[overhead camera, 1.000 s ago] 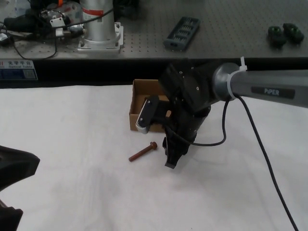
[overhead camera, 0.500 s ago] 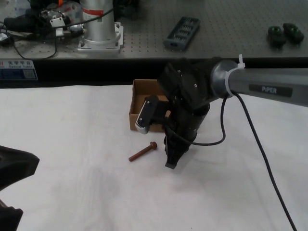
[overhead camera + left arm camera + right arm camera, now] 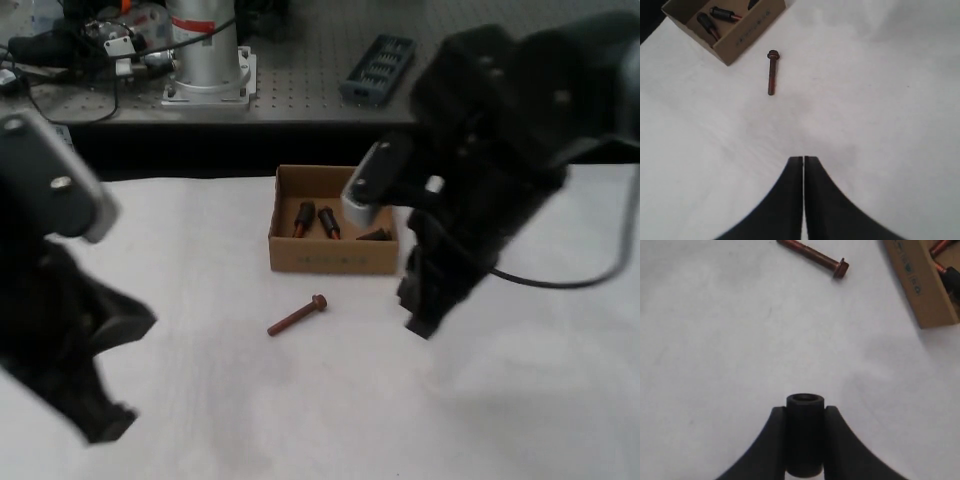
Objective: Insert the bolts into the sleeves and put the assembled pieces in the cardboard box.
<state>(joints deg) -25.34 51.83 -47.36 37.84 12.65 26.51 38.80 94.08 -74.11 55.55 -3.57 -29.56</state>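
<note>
A copper-coloured bolt lies loose on the white cloth just in front of the cardboard box. The bolt and the box lie well ahead of my left gripper, which is shut with nothing in it. My right gripper is shut on a black sleeve, held upright with its bore facing up. The bolt and a corner of the box lie beyond it. In the high view the right gripper hangs right of the bolt. Assembled pieces lie inside the box.
The white cloth covers the near bench, with free room around the bolt. Behind it, a perforated table carries a metal post base, a blue-grey tray and black parts. The left arm looms at the left.
The right arm has swung right and up, uncovering the box and its contents. The left arm has risen into view at the left. The bolt has not moved.
</note>
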